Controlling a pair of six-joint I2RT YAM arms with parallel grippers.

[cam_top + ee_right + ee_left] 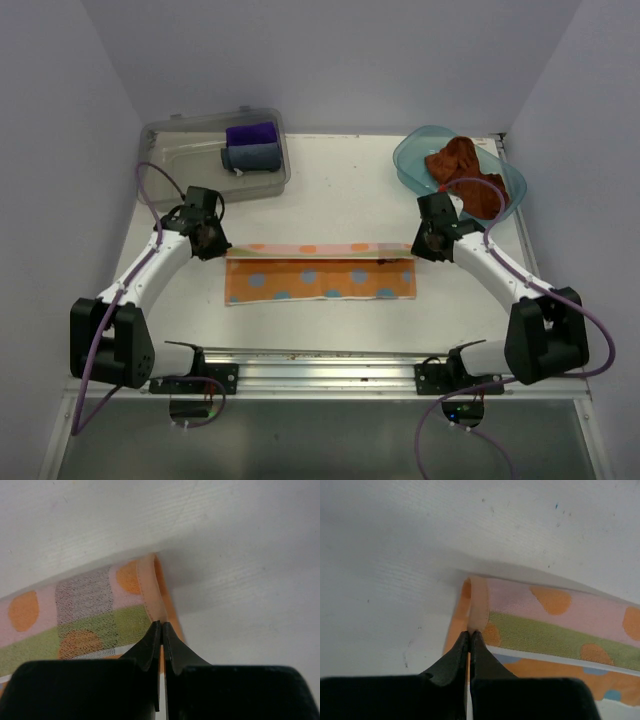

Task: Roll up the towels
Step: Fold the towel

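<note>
left arm [150, 262], right arm [497, 265]: white links, black joints | cables [139, 185]: purple | left claw [470, 632], right claw [161, 625]: black, tapered

Both our arms reach forward from their bases, elbows bowed outward, forearms angling in toward each other, wrists tipped down. Our left gripper [470, 632] has its jaws pressed together on the hem at one end of the patterned towel [320, 282]; our right gripper [161, 624] pinches the other end's hem likewise.
</note>
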